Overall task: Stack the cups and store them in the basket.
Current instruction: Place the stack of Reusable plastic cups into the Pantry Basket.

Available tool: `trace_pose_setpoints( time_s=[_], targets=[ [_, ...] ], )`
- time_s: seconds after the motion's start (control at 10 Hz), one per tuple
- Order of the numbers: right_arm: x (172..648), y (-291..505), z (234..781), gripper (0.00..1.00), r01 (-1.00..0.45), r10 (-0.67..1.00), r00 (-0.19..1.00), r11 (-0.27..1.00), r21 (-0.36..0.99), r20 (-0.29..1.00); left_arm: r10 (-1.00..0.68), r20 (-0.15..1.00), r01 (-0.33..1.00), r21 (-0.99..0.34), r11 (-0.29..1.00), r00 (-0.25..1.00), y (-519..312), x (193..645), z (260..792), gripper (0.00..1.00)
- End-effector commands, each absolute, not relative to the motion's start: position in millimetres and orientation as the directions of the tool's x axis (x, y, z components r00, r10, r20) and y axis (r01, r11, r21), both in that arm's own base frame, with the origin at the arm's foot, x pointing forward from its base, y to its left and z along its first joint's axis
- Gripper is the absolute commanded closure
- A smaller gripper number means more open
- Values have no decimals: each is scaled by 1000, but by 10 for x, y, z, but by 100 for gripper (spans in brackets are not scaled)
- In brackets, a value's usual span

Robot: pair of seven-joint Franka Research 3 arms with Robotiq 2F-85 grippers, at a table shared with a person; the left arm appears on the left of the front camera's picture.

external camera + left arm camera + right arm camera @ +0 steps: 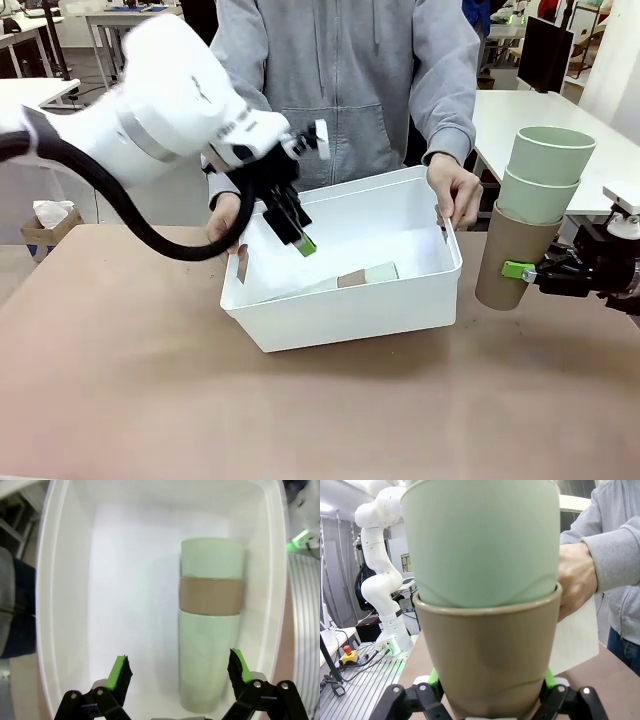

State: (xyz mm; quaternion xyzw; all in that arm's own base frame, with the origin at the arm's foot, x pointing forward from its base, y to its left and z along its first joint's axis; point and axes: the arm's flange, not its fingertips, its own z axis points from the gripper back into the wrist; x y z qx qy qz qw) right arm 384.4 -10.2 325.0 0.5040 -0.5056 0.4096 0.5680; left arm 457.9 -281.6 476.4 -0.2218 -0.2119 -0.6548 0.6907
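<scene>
The cups are in 2 stacks of 3. The lying stack (366,274), green, brown, green, rests on its side on the floor of the basket (340,325), toward its near wall. The held stack (535,215), a brown cup with 2 green ones nested in it, stands upright above the right side of the table (120,380), just beside the basket. The right claw (520,270) is clamped on the brown cup alone, low on its body. The left claw (300,238) hangs wide and empty inside the basket, above the lying stack. The person's hands (455,190) grip the rim at the left and right. The main risk is probably the 2 green cups: nothing holds them but their fit in the brown one, so tipping the held stack to lay it down could let them slide out and miss the basket. The way in from the right passes close to the hand on the right rim, which could get knocked. The left claw sits in the space the held stack needs, so the arms may clash unless it clears out. The lying stack may also roll if it is bumped.
</scene>
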Motion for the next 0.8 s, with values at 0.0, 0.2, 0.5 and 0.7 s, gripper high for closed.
trace_pose_setpoints(
  time_s=[0.0, 0.2, 0.5, 0.7],
  targets=[
    [3839, -103, 3302, 14, -977, -45, 140, 157, 146, 989, -741, 671, 1000, -20, 14, 24, -2234, 4314, 5026, 0],
    [3839, -103, 3302, 14, -977, -45, 140, 157, 146, 989, -643, 766, 999, 30, 28, -4, -1502, 4136, 5327, 0],
    [3839, -103, 3302, 14, -977, -45, 140, 157, 146, 989, -514, 856, 992, 108, 58, -63, -481, 3842, 5496, 0],
    [3839, -103, 3302, 14, -977, -45, 140, 157, 146, 989, -466, 882, 990, 116, 75, -68, -44, 3699, 5370, 0]
  ],
)
